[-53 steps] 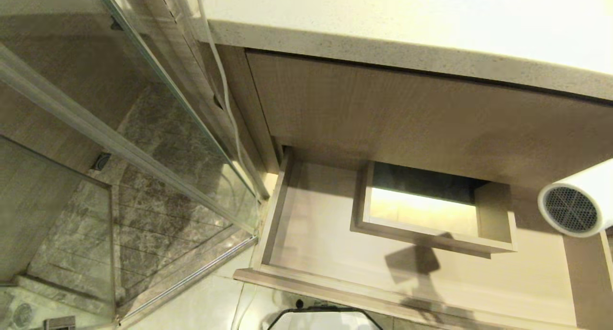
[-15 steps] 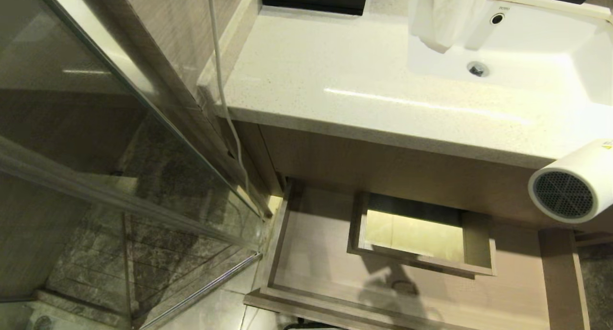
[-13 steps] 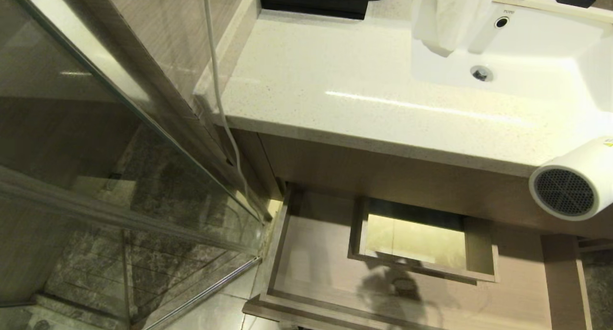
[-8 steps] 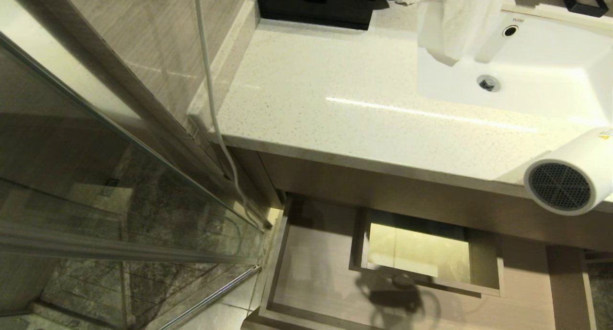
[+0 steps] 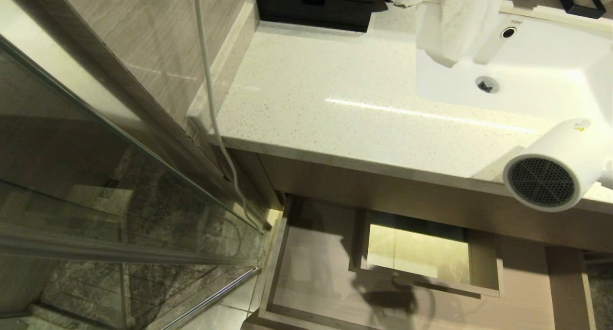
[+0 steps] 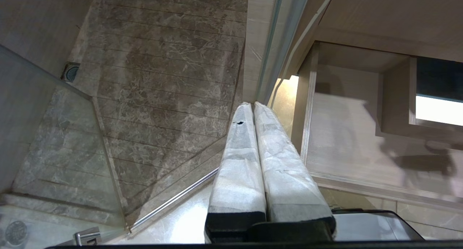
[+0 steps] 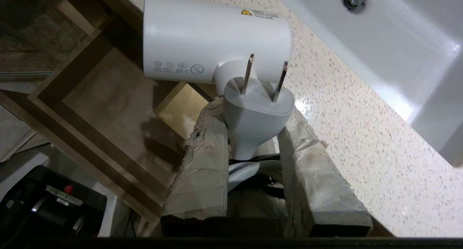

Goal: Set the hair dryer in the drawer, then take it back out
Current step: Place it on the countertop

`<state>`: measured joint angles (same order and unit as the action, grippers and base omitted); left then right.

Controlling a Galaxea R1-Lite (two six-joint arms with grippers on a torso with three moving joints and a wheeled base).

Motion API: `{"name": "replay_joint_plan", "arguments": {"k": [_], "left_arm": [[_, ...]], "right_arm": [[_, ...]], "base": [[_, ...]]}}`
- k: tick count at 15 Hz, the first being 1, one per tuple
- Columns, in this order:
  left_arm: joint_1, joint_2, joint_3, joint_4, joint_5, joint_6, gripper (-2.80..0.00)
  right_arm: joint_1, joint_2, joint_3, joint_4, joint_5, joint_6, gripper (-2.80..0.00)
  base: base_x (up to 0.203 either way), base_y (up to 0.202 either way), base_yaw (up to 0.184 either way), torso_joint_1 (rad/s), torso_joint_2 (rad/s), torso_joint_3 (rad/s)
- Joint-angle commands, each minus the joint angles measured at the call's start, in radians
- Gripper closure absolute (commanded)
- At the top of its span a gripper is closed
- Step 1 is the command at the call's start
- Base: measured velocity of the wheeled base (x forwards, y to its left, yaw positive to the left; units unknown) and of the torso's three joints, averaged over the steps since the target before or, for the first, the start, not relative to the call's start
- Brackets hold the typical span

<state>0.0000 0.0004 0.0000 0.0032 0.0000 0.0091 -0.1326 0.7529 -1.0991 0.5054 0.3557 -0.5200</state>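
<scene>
Head view: drawer (image 5: 311, 272) (pulled open) lacks hair dryer (image 5: 555, 169).

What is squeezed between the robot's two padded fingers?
In the right wrist view, the grey two-pin plug and bundled cord sit between the right gripper's fingers.

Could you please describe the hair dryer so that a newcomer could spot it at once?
Start at the pale speckled counter beside the sink. At its front edge, above the open drawer, the right claw holds the hair dryer: the only stubby white barrel ending in dark mesh.
</scene>
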Motion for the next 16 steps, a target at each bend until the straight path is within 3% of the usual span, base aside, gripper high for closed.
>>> {"name": "replay_joint_plan", "arguments": {"k": [1, 6, 16], "left_arm": [[0.0, 0.0, 0.0, 0.0, 0.0, 0.0, 0.0], [0.0, 0.0, 0.0, 0.0, 0.002, 0.0, 0.0], [0.0, 0.0, 0.0, 0.0, 0.0, 0.0, 0.0]], "right_arm": [[0.009, 0.068, -0.002, -0.022, 0.031, -0.001, 0.0], [0.033, 0.252, -0.098, -0.096, 0.131, 0.01, 0.0], [0.228, 0.544, -0.46, -0.097, 0.14, 0.103, 0.0]], "base": [[0.0, 0.0, 0.0, 0.0, 0.0, 0.0], [0.0, 0.0, 0.0, 0.0, 0.0, 0.0], [0.0, 0.0, 0.0, 0.0, 0.0, 0.0]]}}
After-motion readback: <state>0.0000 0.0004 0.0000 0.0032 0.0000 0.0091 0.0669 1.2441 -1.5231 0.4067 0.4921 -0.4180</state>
